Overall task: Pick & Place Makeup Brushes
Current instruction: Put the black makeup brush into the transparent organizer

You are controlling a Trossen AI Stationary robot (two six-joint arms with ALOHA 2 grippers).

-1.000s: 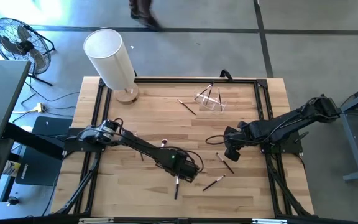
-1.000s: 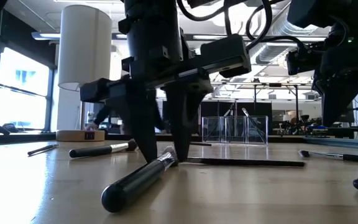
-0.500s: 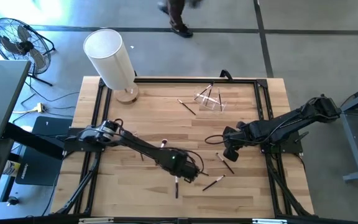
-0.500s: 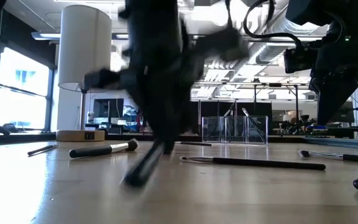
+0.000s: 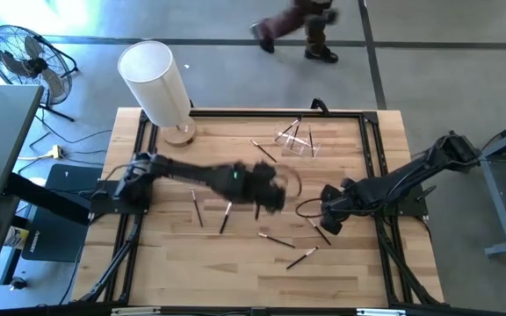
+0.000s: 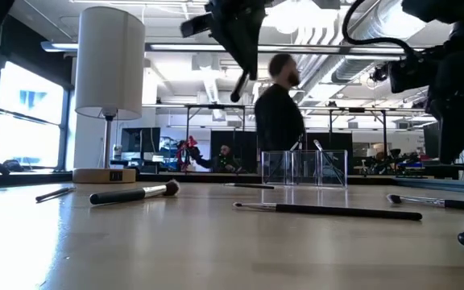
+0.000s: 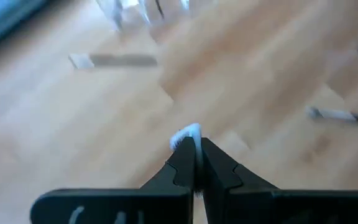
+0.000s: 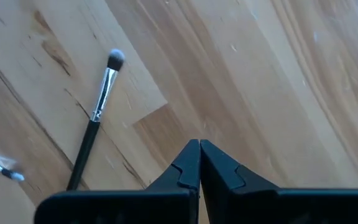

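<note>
Several makeup brushes lie flat on the wooden table (image 5: 174, 272), among them one (image 5: 227, 216) near the middle and one (image 5: 301, 256) closer to the near edge. My left gripper (image 5: 271, 200) hangs high over the table's middle, shut on a brush (image 6: 237, 89). My right gripper (image 5: 330, 216) is low over the table right of centre, shut and holding nothing, with a brush (image 8: 98, 118) lying beside it. A clear container (image 5: 297, 140) with brushes standing in it sits at the far side. My left gripper pinches the brush between its two fingers near the bristle end; the pale bristle tip (image 7: 189, 132) shows just past the fingertips. The fingers slant down from above. The dark handle (image 6: 237, 89) hangs slanting below them, lifted clear of the table.
A white lamp (image 5: 156, 81) stands at the far left corner on a wooden base. A fan (image 5: 25, 57) is beyond the table's left. A person (image 5: 297, 26) walks past behind the far edge. Black frame rails (image 5: 271, 112) run along the table's edges.
My left gripper has shut on the brush that lay near the near edge and lifted it clear. It has gone quickly up and toward the far edge, turning as it rose. The person behind the table has walked toward the right.
</note>
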